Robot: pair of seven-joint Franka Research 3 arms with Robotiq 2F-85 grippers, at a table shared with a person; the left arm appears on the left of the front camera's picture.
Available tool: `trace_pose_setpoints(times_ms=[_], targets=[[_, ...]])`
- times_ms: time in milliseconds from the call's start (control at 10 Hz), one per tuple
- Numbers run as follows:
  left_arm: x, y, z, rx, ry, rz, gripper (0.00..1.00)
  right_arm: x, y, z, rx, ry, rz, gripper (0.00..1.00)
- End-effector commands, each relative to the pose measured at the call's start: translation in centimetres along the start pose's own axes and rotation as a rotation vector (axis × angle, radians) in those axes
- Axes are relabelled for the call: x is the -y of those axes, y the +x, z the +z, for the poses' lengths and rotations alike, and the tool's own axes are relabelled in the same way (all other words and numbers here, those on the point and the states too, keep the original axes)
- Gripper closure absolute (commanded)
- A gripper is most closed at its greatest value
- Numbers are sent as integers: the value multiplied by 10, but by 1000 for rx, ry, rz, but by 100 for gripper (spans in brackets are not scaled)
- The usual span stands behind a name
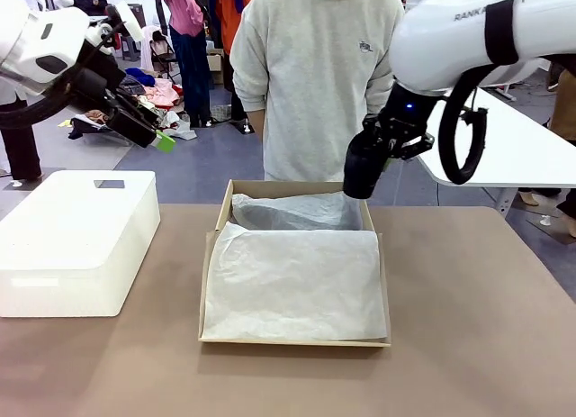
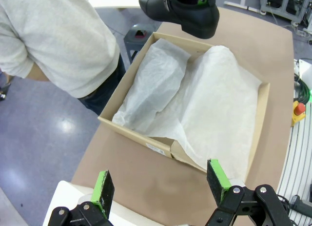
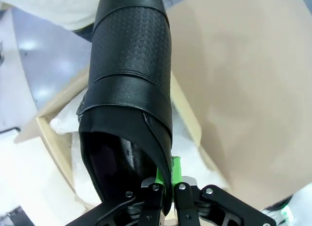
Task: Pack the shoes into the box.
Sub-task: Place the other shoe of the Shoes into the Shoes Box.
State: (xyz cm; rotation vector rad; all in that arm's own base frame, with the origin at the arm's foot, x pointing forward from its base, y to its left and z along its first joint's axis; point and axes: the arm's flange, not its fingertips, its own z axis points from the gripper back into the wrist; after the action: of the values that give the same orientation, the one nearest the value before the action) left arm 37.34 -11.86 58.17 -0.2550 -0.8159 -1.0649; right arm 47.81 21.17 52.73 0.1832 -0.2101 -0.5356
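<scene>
Right gripper (image 3: 168, 176) is found clamped on only the thin heel rim of a shoe (image 3: 131, 65) above the far corner of the box (image 1: 279, 187), so slippage or snagging on the wall is feared.

Robot lab: white arms (image 1: 468, 30), shared table (image 1: 486, 327), floor-strewn clothing (image 1: 157, 95)

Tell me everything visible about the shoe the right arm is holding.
The shoe is a glossy black leather slip-on. It has a tapered toe, a finely perforated panel over the instep, a smooth band behind that, a dark lining and a low heel. The right gripper holds it, jaws shut on the rim of its opening. It hangs in the air over the end of the box nearest the person, above the white tissue paper, touching nothing else.
</scene>
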Motion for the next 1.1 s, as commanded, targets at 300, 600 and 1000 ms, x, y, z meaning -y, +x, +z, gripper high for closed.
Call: trace_pose_setpoints(times_ms=[300, 600, 1000], targets=[[-2, -1, 0, 14, -14, -9, 0, -89, -20, -9, 33, -46, -280, 100], [-2, -1, 0, 14, -14, -9, 0, -77, -26, -16, 2, -32, -259, 100], [-2, -1, 0, 14, -14, -9, 0, -77, -26, -16, 2, -32, -259, 100]])
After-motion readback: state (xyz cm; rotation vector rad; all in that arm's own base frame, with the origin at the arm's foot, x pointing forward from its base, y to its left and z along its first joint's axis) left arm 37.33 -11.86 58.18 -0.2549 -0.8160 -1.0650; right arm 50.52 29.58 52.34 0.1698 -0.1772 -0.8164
